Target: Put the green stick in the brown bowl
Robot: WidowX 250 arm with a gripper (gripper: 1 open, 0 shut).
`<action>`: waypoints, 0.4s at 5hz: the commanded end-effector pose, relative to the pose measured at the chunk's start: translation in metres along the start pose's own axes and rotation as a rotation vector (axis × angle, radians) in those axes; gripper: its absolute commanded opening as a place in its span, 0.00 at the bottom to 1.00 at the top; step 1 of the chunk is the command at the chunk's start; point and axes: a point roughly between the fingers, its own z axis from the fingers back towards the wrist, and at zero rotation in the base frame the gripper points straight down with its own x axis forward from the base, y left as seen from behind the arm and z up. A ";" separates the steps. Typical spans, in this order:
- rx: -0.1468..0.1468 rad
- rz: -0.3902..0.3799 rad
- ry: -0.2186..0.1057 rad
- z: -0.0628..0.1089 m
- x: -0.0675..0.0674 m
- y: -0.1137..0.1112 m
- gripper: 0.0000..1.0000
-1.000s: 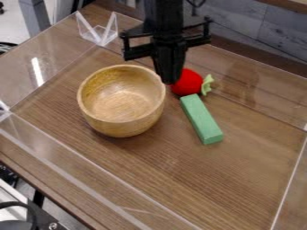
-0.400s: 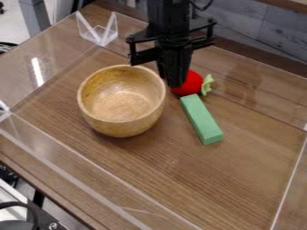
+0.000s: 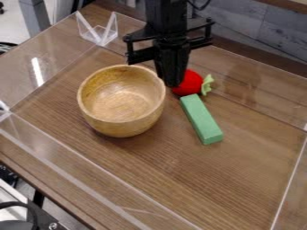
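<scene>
The green stick [image 3: 202,119] lies flat on the wooden table, right of the brown bowl [image 3: 121,100] and slanting toward the near right. The bowl is empty. My black gripper [image 3: 173,79] hangs pointing straight down between the bowl's far right rim and the stick's far end. Its fingers are pressed together, shut on nothing that I can see. It stands just in front of a red strawberry-like toy, above and apart from the stick.
A red strawberry toy with green leaves [image 3: 192,84] sits right behind the gripper's tip. Clear plastic walls [image 3: 36,148] fence the wooden table on all sides. A clear folded holder [image 3: 96,29] stands at the far left.
The gripper has turned slightly about its own axis. Bowl, stick and toy have not moved.
</scene>
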 end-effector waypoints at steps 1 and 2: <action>-0.030 0.017 -0.030 -0.005 -0.005 -0.010 1.00; -0.020 0.072 -0.037 -0.028 -0.014 -0.027 1.00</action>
